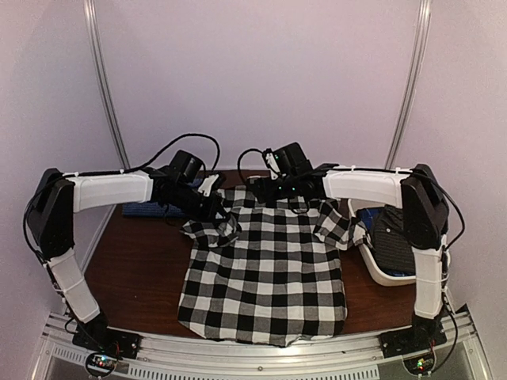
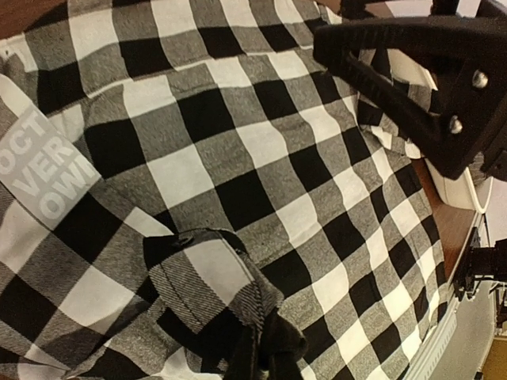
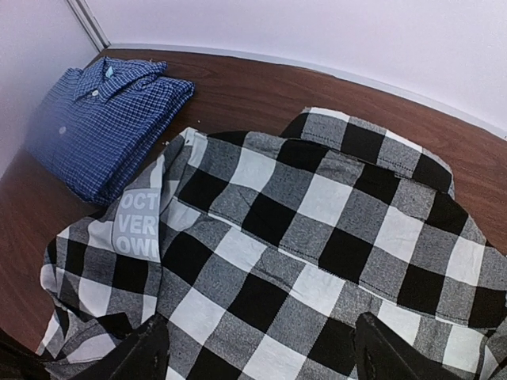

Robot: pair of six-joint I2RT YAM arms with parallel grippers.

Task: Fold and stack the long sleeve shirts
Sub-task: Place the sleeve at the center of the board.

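Noting checked shirt [image 1: 265,273] spread over table [image 1: 135,269] centre, collar far. Pinching bunched sleeve fold with left gripper [image 1: 228,228], clamped tight. Holding right gripper [image 3: 269,352] wide apart above collar, grasping nothing. Judged light, limp, prone to slump and drag. Best to pinch doubled edges: cuff, shoulder seam, hem corners.

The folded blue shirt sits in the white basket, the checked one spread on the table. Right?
No: the folded blue shirt lies on the table, not in the basket; the right wrist view shows it. The checked shirt is spread out.
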